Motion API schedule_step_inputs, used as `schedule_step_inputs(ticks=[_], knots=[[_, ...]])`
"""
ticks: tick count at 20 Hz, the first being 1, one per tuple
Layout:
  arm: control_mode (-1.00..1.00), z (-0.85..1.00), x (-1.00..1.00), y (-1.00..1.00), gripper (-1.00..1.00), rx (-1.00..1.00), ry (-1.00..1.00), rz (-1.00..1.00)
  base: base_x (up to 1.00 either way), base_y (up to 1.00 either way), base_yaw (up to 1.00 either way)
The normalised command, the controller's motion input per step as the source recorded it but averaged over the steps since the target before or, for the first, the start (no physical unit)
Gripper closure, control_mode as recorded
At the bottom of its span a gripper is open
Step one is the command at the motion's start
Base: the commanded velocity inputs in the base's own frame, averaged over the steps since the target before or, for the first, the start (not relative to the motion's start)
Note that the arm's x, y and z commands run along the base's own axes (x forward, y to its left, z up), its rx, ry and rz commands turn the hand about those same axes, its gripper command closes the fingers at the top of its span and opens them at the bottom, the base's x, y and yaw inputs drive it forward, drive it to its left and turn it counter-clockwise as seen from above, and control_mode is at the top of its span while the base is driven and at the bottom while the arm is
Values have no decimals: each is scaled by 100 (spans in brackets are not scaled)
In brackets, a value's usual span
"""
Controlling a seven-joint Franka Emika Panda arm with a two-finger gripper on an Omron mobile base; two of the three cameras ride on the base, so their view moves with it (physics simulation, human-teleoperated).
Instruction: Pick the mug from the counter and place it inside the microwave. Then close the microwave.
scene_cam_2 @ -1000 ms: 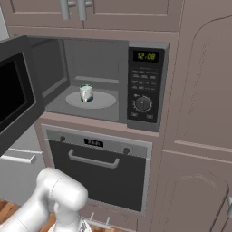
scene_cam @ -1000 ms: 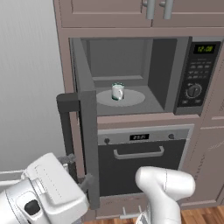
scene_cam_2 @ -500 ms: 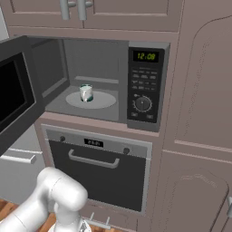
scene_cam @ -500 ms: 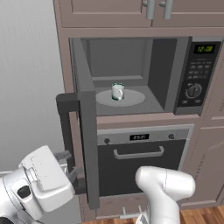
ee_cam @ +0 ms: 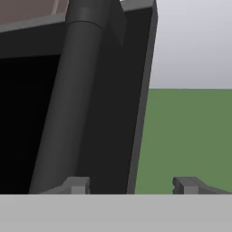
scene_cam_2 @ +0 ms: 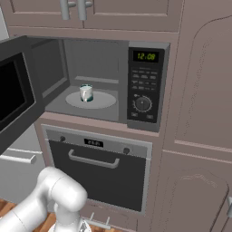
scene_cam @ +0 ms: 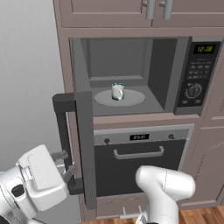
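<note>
Up beyond the hand [scene_cam: 65, 164], the mug [scene_cam: 117, 91] already sits inside the microwave [scene_cam: 131, 78]; fingers apart beside the door handle [scene_cam: 62, 131], closing remains.

Brownish-mauve cabinets [scene_cam_2: 199, 113] are surrounding a built-in oven [scene_cam: 140, 162]; a grey wall [scene_cam: 26, 78] is standing left, above wooden floor [scene_cam: 205, 216].

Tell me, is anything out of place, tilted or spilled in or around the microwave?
Nothing stands out. The mug stands upright on the round plate inside the microwave, and nothing is spilled. The microwave door hangs wide open, as the task still needs it closed. The oven below is shut.
</note>
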Motion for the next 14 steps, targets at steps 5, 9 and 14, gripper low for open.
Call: schedule_step_inputs(ticks=[5, 9, 14], knots=[[-100, 0, 6, -10, -100, 0, 1, 0, 0, 0, 0], [-100, 0, 0, -31, -100, 0, 6, 0, 0, 0, 0], [-100, 0, 0, -38, -100, 0, 8, 0, 0, 0, 0]])
